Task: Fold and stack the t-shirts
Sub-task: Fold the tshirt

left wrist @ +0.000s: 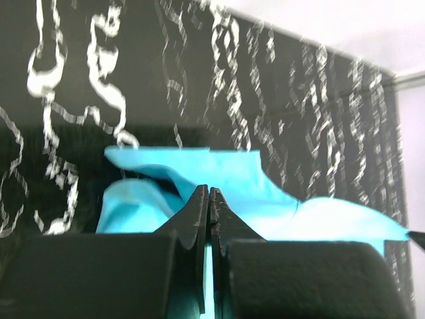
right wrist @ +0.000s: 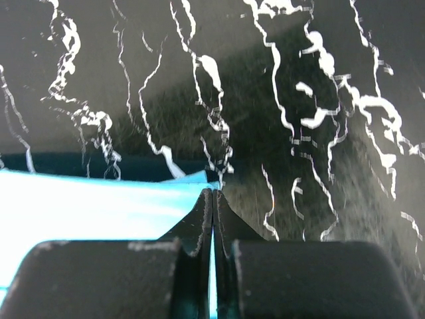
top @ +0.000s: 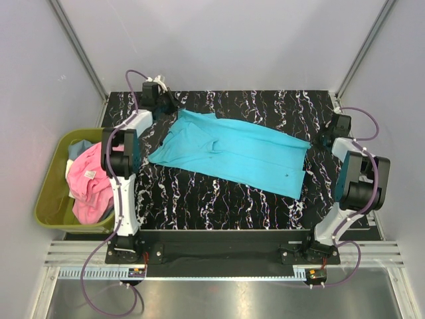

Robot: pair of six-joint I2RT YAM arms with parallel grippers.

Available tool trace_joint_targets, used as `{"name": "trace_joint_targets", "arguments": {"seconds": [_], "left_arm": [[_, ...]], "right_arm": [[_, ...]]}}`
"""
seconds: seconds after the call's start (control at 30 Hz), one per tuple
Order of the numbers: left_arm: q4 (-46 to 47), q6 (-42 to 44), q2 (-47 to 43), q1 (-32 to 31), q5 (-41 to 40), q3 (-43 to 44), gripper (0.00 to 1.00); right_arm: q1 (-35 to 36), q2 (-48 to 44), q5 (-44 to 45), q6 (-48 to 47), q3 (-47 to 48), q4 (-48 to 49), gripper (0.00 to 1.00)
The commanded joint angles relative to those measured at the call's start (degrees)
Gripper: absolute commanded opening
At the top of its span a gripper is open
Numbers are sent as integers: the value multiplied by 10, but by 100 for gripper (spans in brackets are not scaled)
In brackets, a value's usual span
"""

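A turquoise t-shirt (top: 232, 151) lies spread across the black marbled table. My left gripper (top: 172, 108) is at its far left corner, shut on the cloth. In the left wrist view the jaws (left wrist: 209, 193) are pressed together with turquoise fabric (left wrist: 232, 176) bunched around and behind them. My right gripper (top: 320, 138) is at the shirt's far right corner. In the right wrist view its jaws (right wrist: 212, 194) are shut on the shirt's edge (right wrist: 99, 206), with cloth showing between them. Pink (top: 89, 186), light blue and grey t-shirts lie heaped in the bin at the left.
An olive-green plastic bin (top: 50, 193) stands off the table's left edge beside the left arm. Grey walls enclose the table at the back and sides. The black marbled tabletop (top: 219, 199) shows bare in front of the shirt.
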Motion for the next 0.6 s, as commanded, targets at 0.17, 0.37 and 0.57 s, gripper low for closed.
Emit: {"name": "trace_joint_targets", "arguments": {"seconds": [0.17, 0.37, 0.57], "left_arm": [[-3, 75, -80, 1, -42, -50, 0], [-23, 102, -123, 2, -80, -95, 0], [-42, 117, -149, 2, -109, -133, 0]], "right_arm": [[1, -89, -2, 37, -54, 15, 0], [1, -82, 26, 42, -45, -55, 0], [2, -66, 5, 49, -44, -102, 0]]}}
